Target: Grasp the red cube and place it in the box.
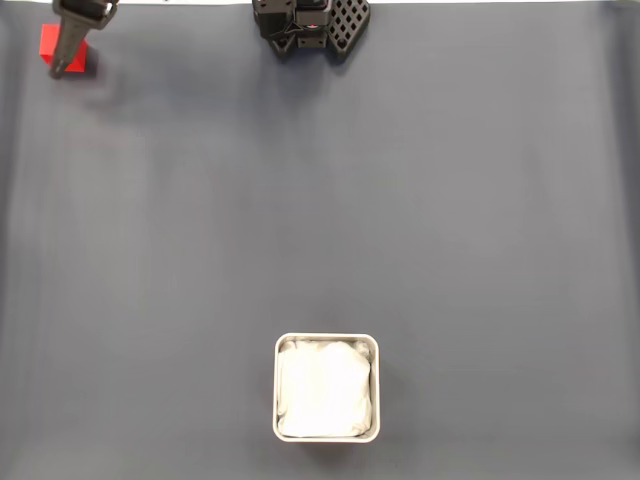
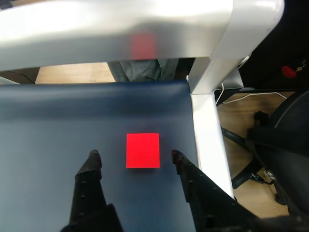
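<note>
Your tool (image 2: pixel 135 157) stands wide, its two dark fingers (image 2: pixel 91 164) spread apart with nothing held between them. In the wrist view the red cube (image 2: pixel 143 151) sits on the dark blue-grey bench (image 2: pixel 58 135) squarely in the gap between the fingertips, and you can see bench surface on both sides of it, so neither finger touches it. The cube's top face looks square-on and flat to the bench.

In the fixed view you find the cube (image 1: pixel 48 45) at the far top-left corner of the bench (image 1: pixel 450 220), partly covered by the tool's dark finger (image 1: pixel 68 50), which crosses its right part. The arm's black base (image 1: pixel 310 25) sits at the top edge, near the middle, well apart from the cube.

The box (image 1: pixel 326 388) rests near the bottom edge of the fixed view, about centre, far from the cube and the tool. Its pale metallic rim has rounded corners, and a white wrinkled lining (image 1: pixel 325 390) fills its inside.

Past the bench edge in the wrist view you see a white frame leg (image 2: pixel 207 125), wooden floor (image 2: pixel 241 116) and the base of a dark chair (image 2: pixel 275 159).
</note>
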